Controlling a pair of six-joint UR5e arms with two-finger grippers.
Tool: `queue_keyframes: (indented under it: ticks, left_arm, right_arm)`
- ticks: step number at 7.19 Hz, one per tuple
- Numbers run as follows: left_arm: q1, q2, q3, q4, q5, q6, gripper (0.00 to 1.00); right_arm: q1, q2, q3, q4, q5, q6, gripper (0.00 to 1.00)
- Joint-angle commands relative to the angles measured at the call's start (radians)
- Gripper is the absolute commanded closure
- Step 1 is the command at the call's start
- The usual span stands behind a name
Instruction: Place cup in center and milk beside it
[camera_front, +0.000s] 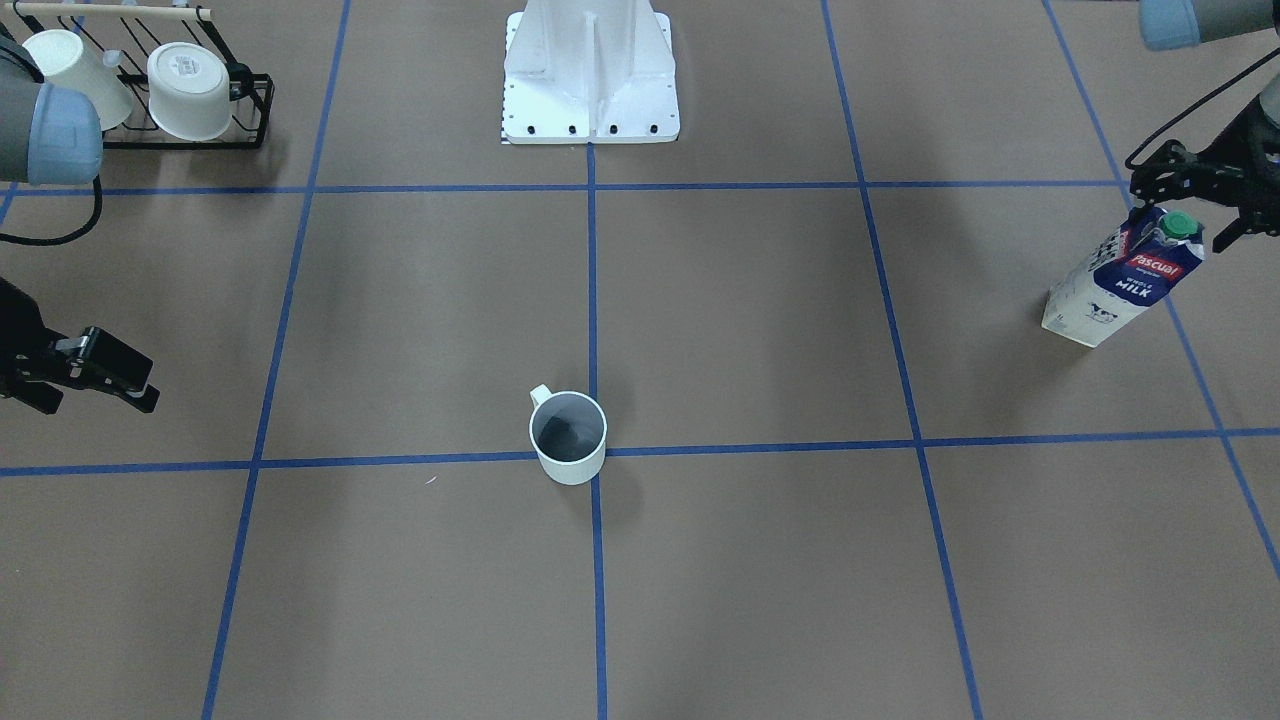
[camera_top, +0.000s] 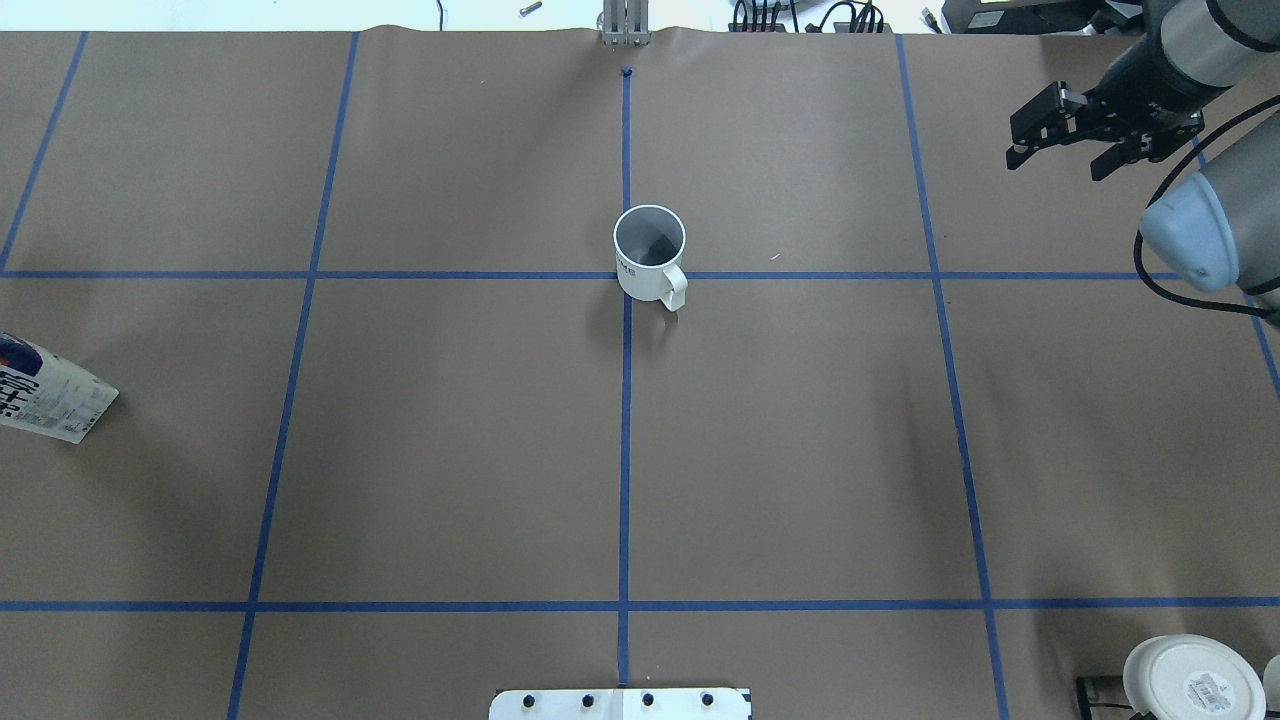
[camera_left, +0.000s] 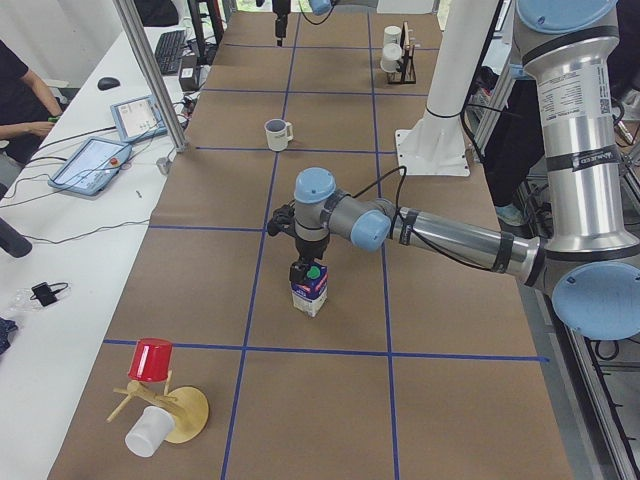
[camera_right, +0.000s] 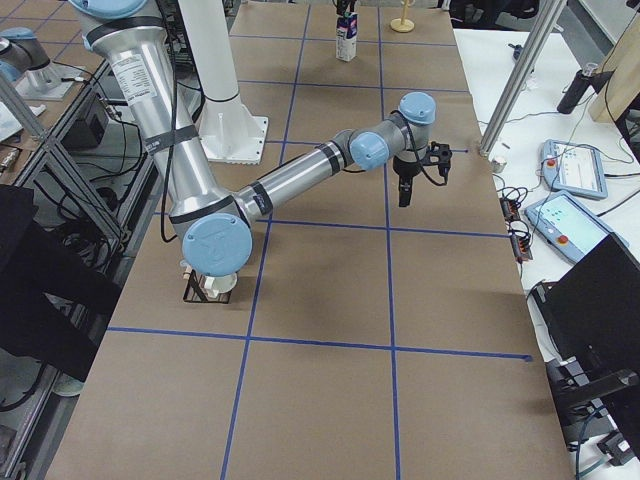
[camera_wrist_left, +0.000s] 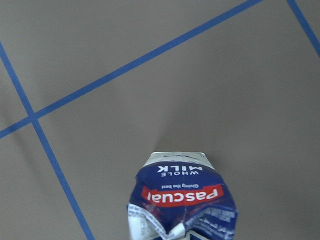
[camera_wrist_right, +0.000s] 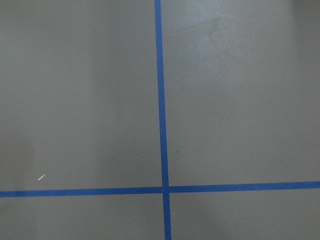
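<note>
The white cup (camera_front: 568, 437) stands upright on the center crossing of blue tape (camera_front: 625, 450), handle toward the robot; it also shows in the overhead view (camera_top: 650, 255). The milk carton (camera_front: 1125, 280) stands upright far out on my left side, seen from above in the left wrist view (camera_wrist_left: 182, 200). My left gripper (camera_front: 1178, 218) is at the carton's top with its jaws apart on either side of the green cap; whether they touch is unclear. My right gripper (camera_top: 1062, 155) is open and empty, hovering well off to my right of the cup.
A black rack (camera_front: 250, 110) with two white mugs stands near the robot base (camera_front: 590, 80) on my right. A wooden mug tree with a red cup (camera_left: 152, 360) stands at the table's left end. Operators' tablets (camera_left: 95, 165) lie on the side bench.
</note>
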Motion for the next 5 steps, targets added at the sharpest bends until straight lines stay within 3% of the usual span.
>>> queue_keyframes:
  ticks: [1,2,3,4,5]
  left_arm:
    - [0.004,-0.012,0.022,-0.001,-0.005,-0.001,0.02]
    - [0.011,-0.024,0.033,0.005,-0.013,-0.001,0.07]
    - [0.013,-0.026,0.044,0.005,-0.015,-0.001,0.22]
    - [0.015,-0.026,0.044,0.006,-0.015,-0.003,0.44]
    - [0.015,-0.024,0.044,0.008,-0.016,-0.003,0.75]
  right_arm:
    - [0.000,0.000,-0.001,0.002,-0.001,0.000,0.00]
    - [0.000,0.000,0.001,0.002,0.001,0.000,0.00]
    - [0.000,0.000,0.001,0.000,-0.001,0.000,0.00]
    - [0.000,0.000,0.001,0.000,0.001,0.000,0.00]
    - [0.000,0.000,0.001,0.000,-0.001,0.000,0.00]
